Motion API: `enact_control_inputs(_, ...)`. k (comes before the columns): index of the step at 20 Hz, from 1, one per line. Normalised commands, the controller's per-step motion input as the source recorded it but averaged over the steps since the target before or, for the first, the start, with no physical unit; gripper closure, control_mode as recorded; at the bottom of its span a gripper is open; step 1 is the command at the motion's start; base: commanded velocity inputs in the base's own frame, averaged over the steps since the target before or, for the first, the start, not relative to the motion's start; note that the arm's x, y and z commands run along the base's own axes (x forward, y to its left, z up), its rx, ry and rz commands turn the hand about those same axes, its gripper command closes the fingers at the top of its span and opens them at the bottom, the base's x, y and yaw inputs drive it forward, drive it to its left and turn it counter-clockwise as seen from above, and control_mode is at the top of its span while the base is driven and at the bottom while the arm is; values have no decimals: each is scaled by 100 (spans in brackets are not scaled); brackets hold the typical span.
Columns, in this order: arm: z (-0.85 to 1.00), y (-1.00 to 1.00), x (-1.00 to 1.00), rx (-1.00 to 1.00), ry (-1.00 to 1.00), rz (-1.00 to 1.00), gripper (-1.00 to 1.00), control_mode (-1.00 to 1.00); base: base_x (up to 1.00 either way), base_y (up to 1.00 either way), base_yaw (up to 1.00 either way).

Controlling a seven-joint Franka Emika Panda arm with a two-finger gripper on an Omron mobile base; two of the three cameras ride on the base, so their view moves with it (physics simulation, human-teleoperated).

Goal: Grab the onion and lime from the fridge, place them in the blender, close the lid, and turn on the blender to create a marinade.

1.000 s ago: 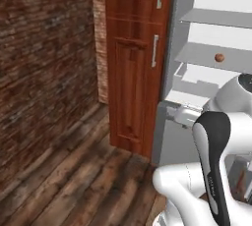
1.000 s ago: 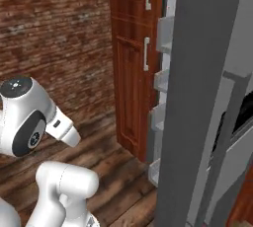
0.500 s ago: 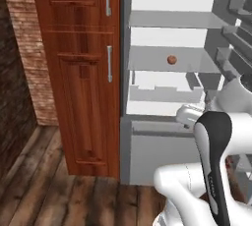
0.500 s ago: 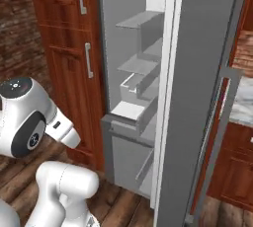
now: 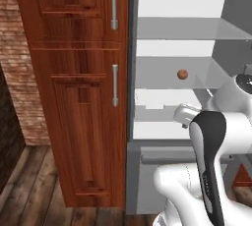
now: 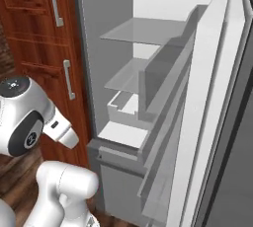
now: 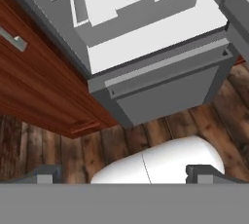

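Swinging round, the base now faces the fridge [image 5: 187, 43]; fingers [image 7: 48, 173] spread wide, holding nothing.

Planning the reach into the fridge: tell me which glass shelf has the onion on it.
The middle shelf, below the bare top shelf. The onion sits on it, a small orange-brown ball; the white drawer lies underneath.

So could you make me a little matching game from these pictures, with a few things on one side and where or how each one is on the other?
Things:
1. onion
2. wooden cupboard
3. gripper
4. white drawer

Descriptions:
A. open, holding nothing
B. on a glass shelf in the fridge
C. left of the fridge, doors shut
D. below the glass shelves

Pairs: 1-B, 2-C, 3-A, 4-D
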Motion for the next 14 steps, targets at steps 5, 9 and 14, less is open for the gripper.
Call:
enact_control_inputs(5, 0, 0, 0, 0, 0, 0, -100, 100, 39, -1, -9)
enact_control_inputs(9, 0, 0, 0, 0, 0, 0, -100, 100, 28, -5, -16)
enact_control_inputs(14, 0, 0, 0, 0, 0, 0, -100, 100, 16, -23, -26)
